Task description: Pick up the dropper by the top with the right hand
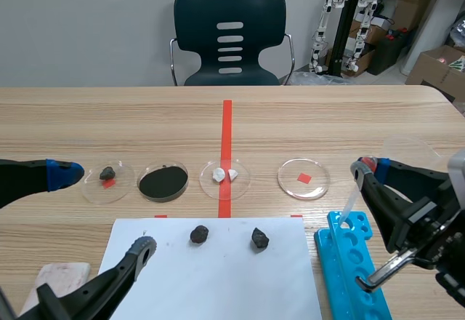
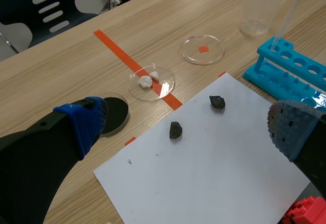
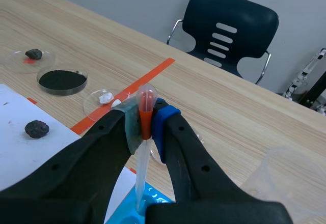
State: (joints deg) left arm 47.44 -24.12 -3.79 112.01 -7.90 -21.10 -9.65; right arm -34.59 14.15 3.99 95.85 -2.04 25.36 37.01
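Mostly through the pickup, judged from the grip alone. Found the right end effector (image 3: 146, 116) clenched on the dropper (image 3: 144, 107) at its orange top, with a pad pressed to either side of the bulb and the clear stem hanging straight down between the fingers. Traced the stem's tip down to a hole in the blue rack (image 1: 347, 262). Could not tell whether it was touching the rack or just above it. Counted the grasp as made and the lift as not yet finished. Reckoned the remainder to be a straight rise until the tip was clear of the rack.

Found the left end effector (image 2: 188, 124) released, fingers wide apart, high over the white paper (image 1: 218, 280) near two dark stones (image 1: 199, 234), well apart from the dropper.

Saw nothing overhead of the rack, so judged the upward path open. Noted a clear cup (image 1: 410, 153) just beyond the right end effector, toward the right edge of the table (image 1: 327, 116). Judged it liable to be knocked by any sideways swing. Noted a petri dish with a red mark (image 1: 304, 178) near the rack on the inner side, low enough to pass over. Judged room scant toward the right edge and ample toward the middle.
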